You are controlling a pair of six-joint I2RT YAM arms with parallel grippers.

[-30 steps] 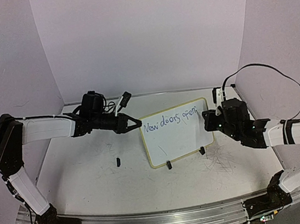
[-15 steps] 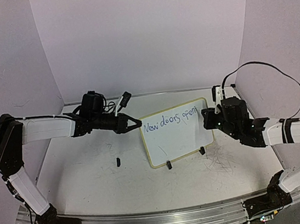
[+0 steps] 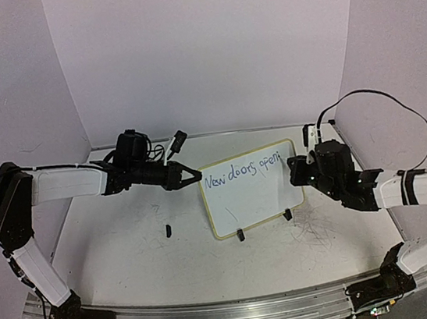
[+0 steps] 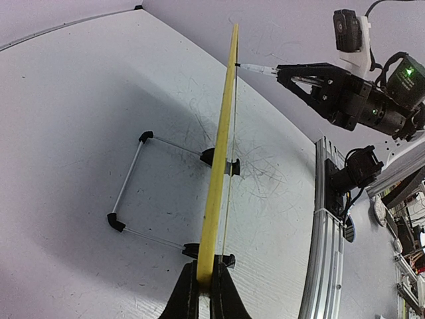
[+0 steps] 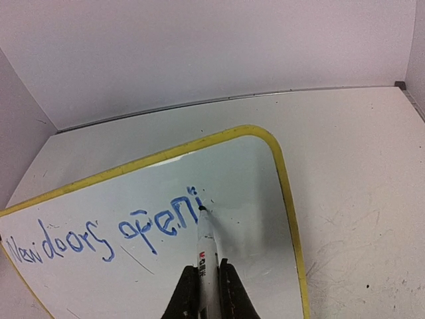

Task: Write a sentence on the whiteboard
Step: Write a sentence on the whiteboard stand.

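The table [image 3: 131, 249] is the broad white surface under it all, with grey scribble marks [image 3: 317, 228] on it in front of the whiteboard's right corner. The whiteboard [image 3: 254, 201] stands upright on the table, leaning back a little on its two black feet [image 3: 241, 234], its yellowish frame rounded at the corners, with one of my arms on each side of it. My left end effector [image 3: 194, 177] is at the whiteboard's upper left corner; from my left wrist I look straight along the thin edge of the frame [image 4: 222, 146], and my fingers [image 4: 188, 296] are pressed together on it, one on each face, so I am clamped on the board. My right end effector [image 5: 206, 276] sits off the whiteboard's right side, facing its writing surface, closed tight on a white marker [image 5: 207, 246]. The marker's dark tip touches the board just right of the last letter. The sentence [image 5: 106, 236] runs in blue cursive across the upper part of the whiteboard, rising toward the right, and reads "New doors openi". A small black piece [image 3: 168, 230] lies on the table to the left of the whiteboard, apart from it; I cannot tell what it is.
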